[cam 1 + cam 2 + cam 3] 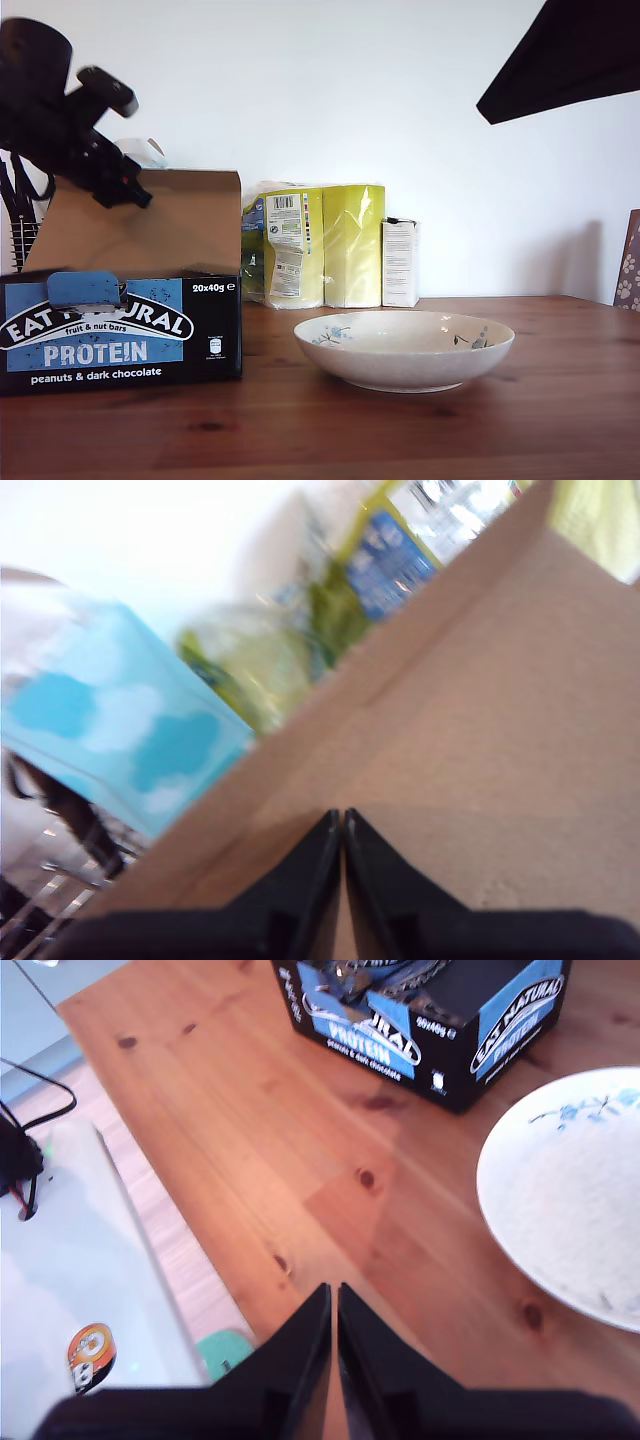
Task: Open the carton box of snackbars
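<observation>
First claw point(343, 820): jaws together, tips against brown lid point(150, 225).
Second claw point(333, 1295): jaws together, above desk point(300, 1150).
Carton box of snackbars point(120, 335): black-blue, lid raised, exterior view's left, beside bowl point(404, 347).

Plain white wall point(420, 90) behind, evenly lit, soft shadows. Wooden table point(430, 430), reddish-brown planks with dark knots. Patterned panel at exterior view's right edge. Pale floor point(70, 1290) beside table in second wrist view.
</observation>
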